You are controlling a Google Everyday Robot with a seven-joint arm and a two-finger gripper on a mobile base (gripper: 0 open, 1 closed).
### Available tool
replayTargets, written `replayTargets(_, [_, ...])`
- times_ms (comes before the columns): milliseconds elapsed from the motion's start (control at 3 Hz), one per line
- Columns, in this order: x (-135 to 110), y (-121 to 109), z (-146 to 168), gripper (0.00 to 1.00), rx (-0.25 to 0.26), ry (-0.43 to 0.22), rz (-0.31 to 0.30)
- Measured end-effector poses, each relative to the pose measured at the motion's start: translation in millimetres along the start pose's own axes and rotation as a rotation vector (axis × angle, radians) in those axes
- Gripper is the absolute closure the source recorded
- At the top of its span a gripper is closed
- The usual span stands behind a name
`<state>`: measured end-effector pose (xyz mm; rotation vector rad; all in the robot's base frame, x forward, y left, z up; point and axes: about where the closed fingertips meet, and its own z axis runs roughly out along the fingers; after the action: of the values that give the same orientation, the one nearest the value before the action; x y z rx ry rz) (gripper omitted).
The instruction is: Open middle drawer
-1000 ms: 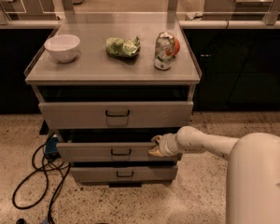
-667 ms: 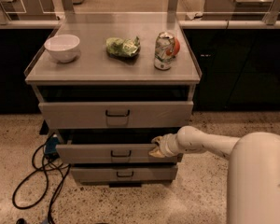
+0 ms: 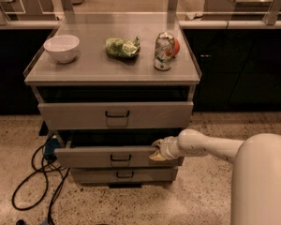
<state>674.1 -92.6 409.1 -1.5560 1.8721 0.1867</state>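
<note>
The middle drawer (image 3: 93,157) is the second of three grey-beige fronts in a metal cabinet, with a small black loop handle (image 3: 120,158). It stands pulled out a little, with a dark gap above its front. My gripper (image 3: 157,152) sits at the right end of that front, against its top edge, at the end of my white arm (image 3: 210,146), which reaches in from the right.
The top drawer (image 3: 115,115) and the bottom drawer (image 3: 124,175) sit in the same cabinet. On the cabinet top (image 3: 89,69) are a white bowl (image 3: 62,48), a green bag (image 3: 122,47) and a can (image 3: 164,51). Black cables (image 3: 35,177) lie on the floor at left.
The middle drawer has slid out slightly toward the camera, and my gripper has moved with its right end.
</note>
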Motion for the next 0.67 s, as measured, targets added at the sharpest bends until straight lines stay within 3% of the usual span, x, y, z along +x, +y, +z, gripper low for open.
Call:
replayTargets(333, [-1.9,-1.0,-2.7,1.0,0.0,0.0,0.0])
replayTargets(667, [9.0,18.0,-7.4,1.0,0.01,0.01,-0.004])
